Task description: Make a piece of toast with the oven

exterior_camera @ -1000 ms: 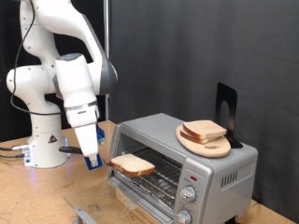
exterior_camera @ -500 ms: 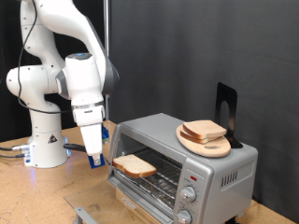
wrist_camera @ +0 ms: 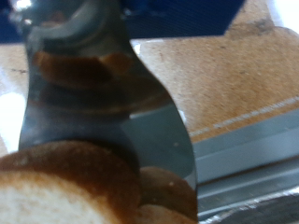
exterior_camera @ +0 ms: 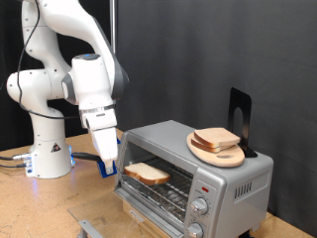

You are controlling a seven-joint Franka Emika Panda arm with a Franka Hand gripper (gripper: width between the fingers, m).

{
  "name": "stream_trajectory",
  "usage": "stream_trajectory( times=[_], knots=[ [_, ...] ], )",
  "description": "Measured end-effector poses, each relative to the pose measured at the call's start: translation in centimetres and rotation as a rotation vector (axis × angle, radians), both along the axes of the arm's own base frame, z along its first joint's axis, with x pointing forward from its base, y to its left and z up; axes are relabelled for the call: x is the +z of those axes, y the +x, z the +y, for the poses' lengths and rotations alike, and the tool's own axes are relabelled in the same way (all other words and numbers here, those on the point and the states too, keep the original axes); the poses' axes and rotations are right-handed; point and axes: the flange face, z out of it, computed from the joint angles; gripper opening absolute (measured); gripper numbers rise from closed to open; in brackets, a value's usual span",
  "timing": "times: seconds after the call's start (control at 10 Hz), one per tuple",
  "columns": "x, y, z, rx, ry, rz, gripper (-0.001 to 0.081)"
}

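The silver oven [exterior_camera: 233, 183] stands at the exterior view's right with its glass door [exterior_camera: 91, 227] folded down open. A piece of toast [exterior_camera: 146, 174] hovers level at the oven's mouth, just over the wire rack [exterior_camera: 168, 186]. My gripper [exterior_camera: 106, 163], with blue fingers, is just left of the toast. In the wrist view a shiny metal blade [wrist_camera: 103, 112] reaches out from the gripper to the toast [wrist_camera: 56, 187], which lies at its end. Two more, alike slices lie on a round wooden plate [exterior_camera: 224, 157] on top of the oven.
A black stand [exterior_camera: 239, 111] rises behind the plate on the oven's top. Two round knobs [exterior_camera: 202, 207] are on the oven's front right. My white arm base [exterior_camera: 45, 149] stands at the exterior view's left on the wooden table [exterior_camera: 30, 208].
My gripper has moved to the exterior view's right and slightly up, carrying the toast from in front of the oven's left edge further into the opening.
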Motion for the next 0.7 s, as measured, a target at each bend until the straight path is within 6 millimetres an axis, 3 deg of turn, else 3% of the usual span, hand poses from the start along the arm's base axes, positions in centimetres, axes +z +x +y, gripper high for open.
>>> stream_trajectory(
  times=[0.3, 0.7],
  knots=[
    [-1.2, 1.4, -1.5, 0.027, -0.05, 0.018, 0.0488],
    [-2.2, 2.3, -5.1, 0.041, -0.059, 0.057, 0.0488]
  ],
)
